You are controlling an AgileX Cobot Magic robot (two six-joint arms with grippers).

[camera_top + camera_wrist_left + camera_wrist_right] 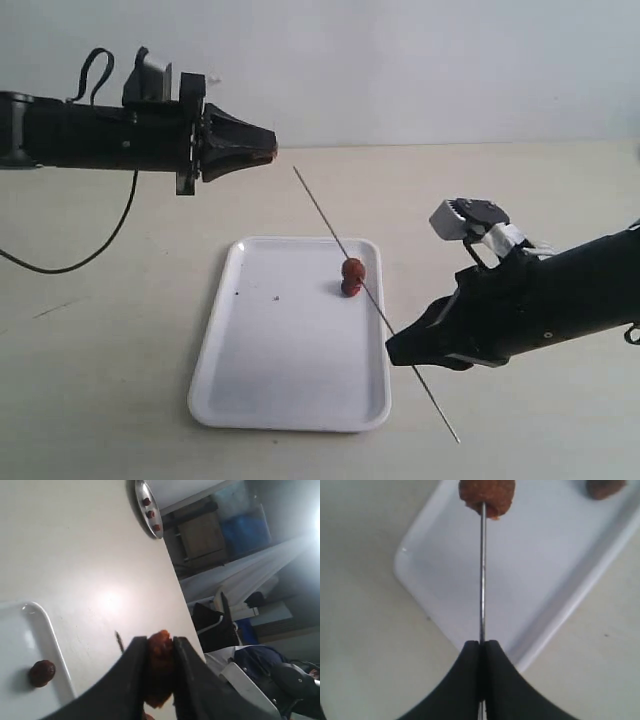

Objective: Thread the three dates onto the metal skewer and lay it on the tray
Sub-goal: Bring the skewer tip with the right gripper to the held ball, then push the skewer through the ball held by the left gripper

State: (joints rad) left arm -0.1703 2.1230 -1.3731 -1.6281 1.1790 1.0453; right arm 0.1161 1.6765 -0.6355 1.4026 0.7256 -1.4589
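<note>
In the exterior view, the left claw (268,148) is hanging above the surface (110,390), beyond the far end of the tray (290,395). Only a reddish speck of the held date (271,156) is showing at its tip. The right claw (398,350) is clamping the metal skewer (322,214), which is slanting up over the tray with its point near the left claw. The skewered date (352,267) and the loose date (351,289) are looking as if they touch here.

The left wrist view is showing the left claw (159,642) closed around the held date (160,666), with the skewer's tip (119,641) just beside it. The loose date (42,673) is lying on the tray (22,645). Far off, a round metal dish (140,500) is holding three more dates (150,514), which no other view is showing.

The right wrist view is showing the right claw (481,647) shut tight on the metal skewer (482,570). The skewered date (486,494) is sitting on the rod, well apart from the loose date (605,486), which is resting on the tray (555,570).
</note>
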